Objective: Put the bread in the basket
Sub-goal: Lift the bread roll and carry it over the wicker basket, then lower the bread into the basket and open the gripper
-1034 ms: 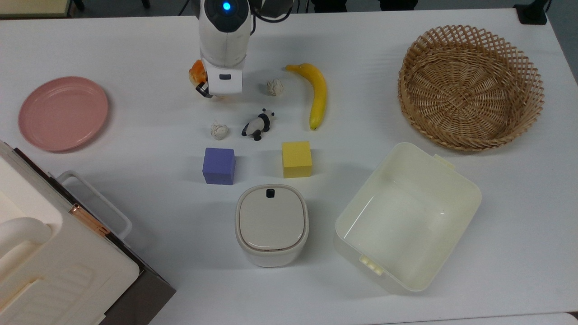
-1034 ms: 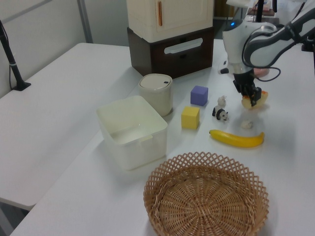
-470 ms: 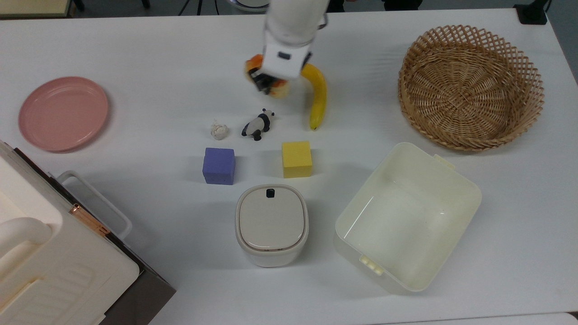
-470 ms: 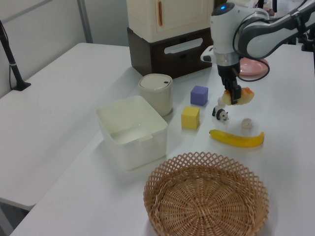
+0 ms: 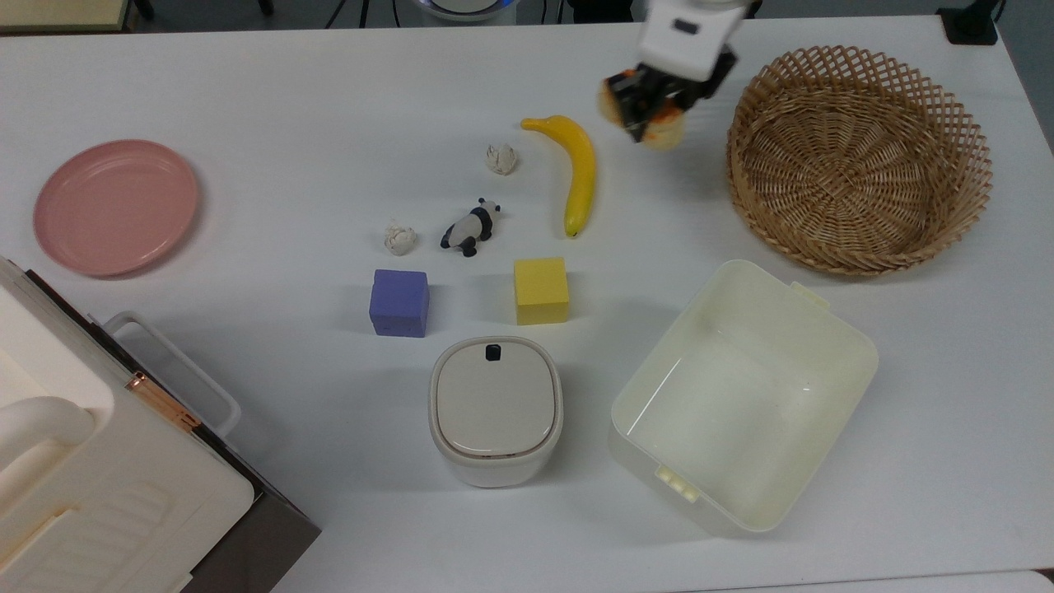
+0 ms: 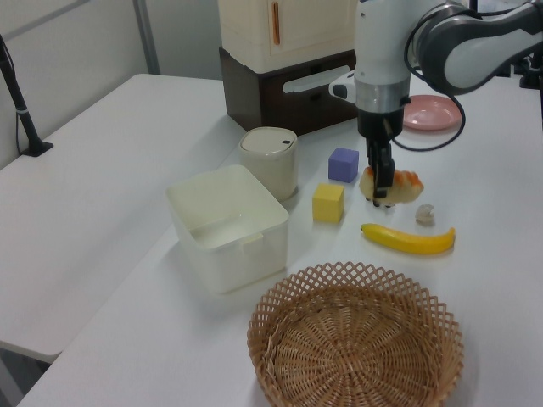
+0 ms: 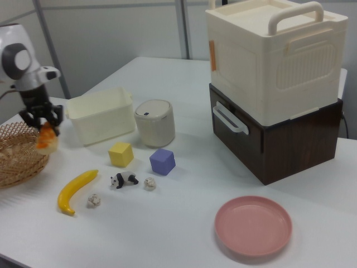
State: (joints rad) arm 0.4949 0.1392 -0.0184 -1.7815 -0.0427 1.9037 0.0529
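The bread, a small loaf with an orange-glazed top and pale sides, hangs above the table with my gripper shut on it. In the top view it is between the banana and the left rim of the round wicker basket, just outside the basket. In the left view the bread is held by the gripper over the toy panda, and the basket lies in front. In the right view the bread hangs under the gripper, beside the basket.
Left of the banana lie two crumpled paper balls and a toy panda. A yellow cube, purple cube, lidded bin and cream tub stand nearer the front. A pink plate is far left.
The gripper has carried the bread to the top view's right, from left of the banana, over it, to just beside the basket's left rim. Nothing else moved.
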